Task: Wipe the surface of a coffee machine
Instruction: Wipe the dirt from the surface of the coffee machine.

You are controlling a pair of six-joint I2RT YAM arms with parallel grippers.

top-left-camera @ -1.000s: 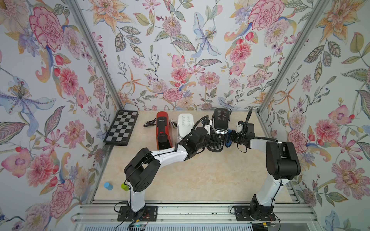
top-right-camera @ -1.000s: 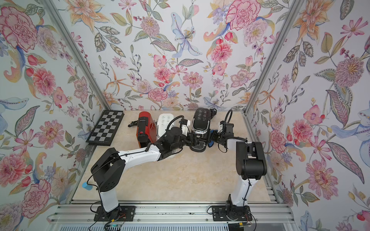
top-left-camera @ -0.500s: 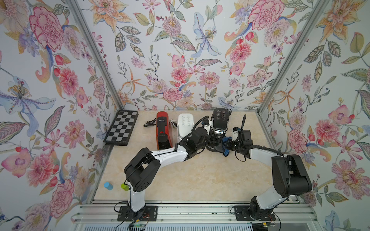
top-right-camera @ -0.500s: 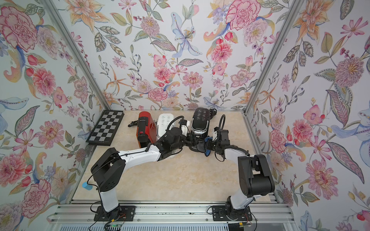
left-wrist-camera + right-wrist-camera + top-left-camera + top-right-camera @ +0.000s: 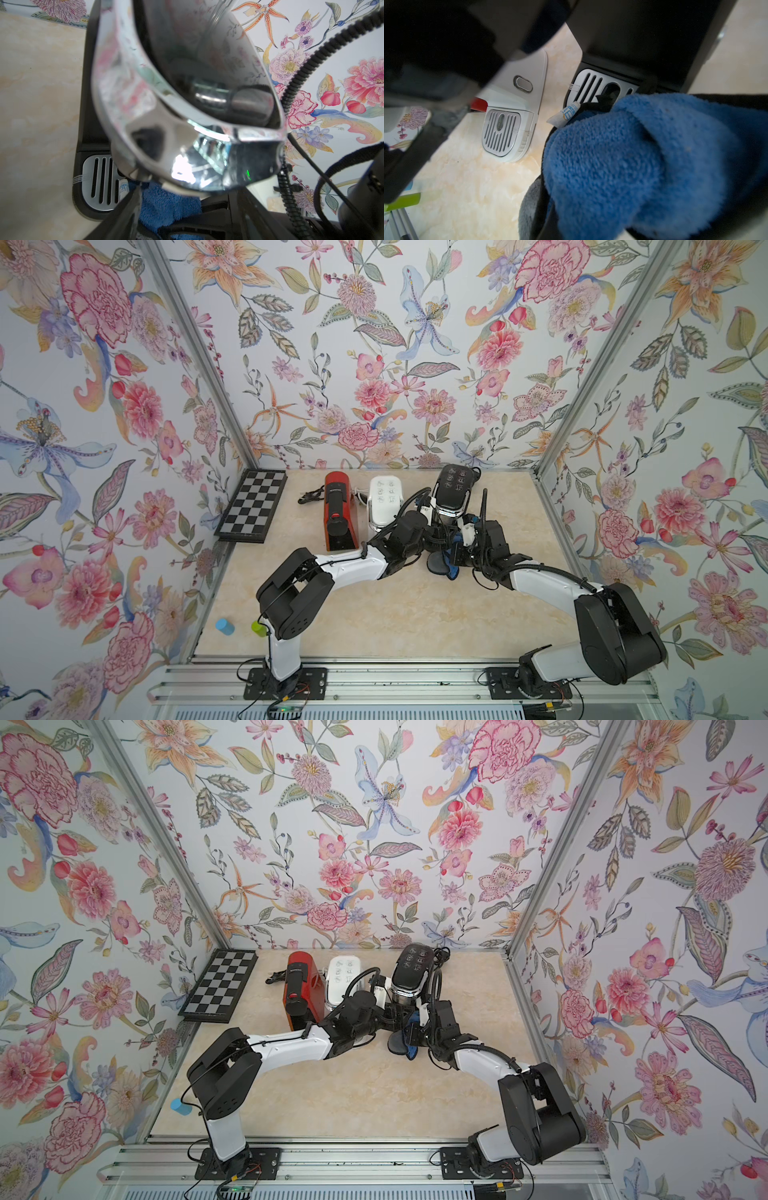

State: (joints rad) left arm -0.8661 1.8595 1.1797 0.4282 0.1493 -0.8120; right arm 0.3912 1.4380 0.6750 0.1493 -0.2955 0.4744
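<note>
The black coffee machine (image 5: 453, 489) (image 5: 411, 969) stands at the back right, its chrome head (image 5: 187, 104) filling the left wrist view. My left gripper (image 5: 436, 533) (image 5: 187, 207) reaches in under that head from the left, jaws wide apart. Its tips are hidden, so I cannot tell if they touch the machine. My right gripper (image 5: 457, 553) is shut on a blue and grey cloth (image 5: 452, 570) (image 5: 643, 155). The cloth hangs low in front of the machine's slotted drip tray (image 5: 591, 85) and shows between the left fingers (image 5: 128, 207).
A red coffee machine (image 5: 338, 510) and a white one (image 5: 384, 506) stand just left of the black one. A chessboard (image 5: 253, 506) lies at the left wall. A blue cylinder (image 5: 224, 625) and a green one (image 5: 257, 628) sit near the front left corner. Cables trail behind the machines.
The right arm has swung from the black machine's right side round to its front, carrying the cloth with it. The left arm has stayed put.
</note>
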